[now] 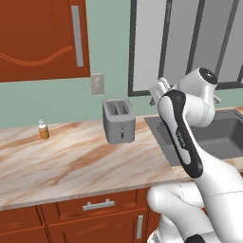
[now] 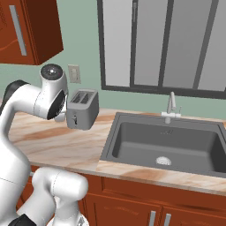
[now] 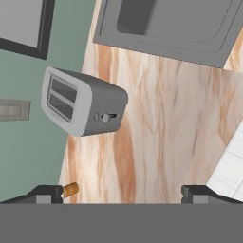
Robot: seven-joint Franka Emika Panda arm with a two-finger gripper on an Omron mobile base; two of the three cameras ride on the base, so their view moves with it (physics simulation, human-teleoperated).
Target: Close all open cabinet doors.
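One cabinet door (image 1: pixel 42 38) up top-left on wall, above counter (image 1: pixel 71 161) back-left, silver bar handle vert. Gripper (image 3: pixel 121 192) w/ tips wide apart, holding nothing, over counter mid. Toaster (image 1: pixel 118 121) at back edge by sink (image 2: pixel 167 145); small orange bottle (image 1: pixel 43 130) near back-left edge.
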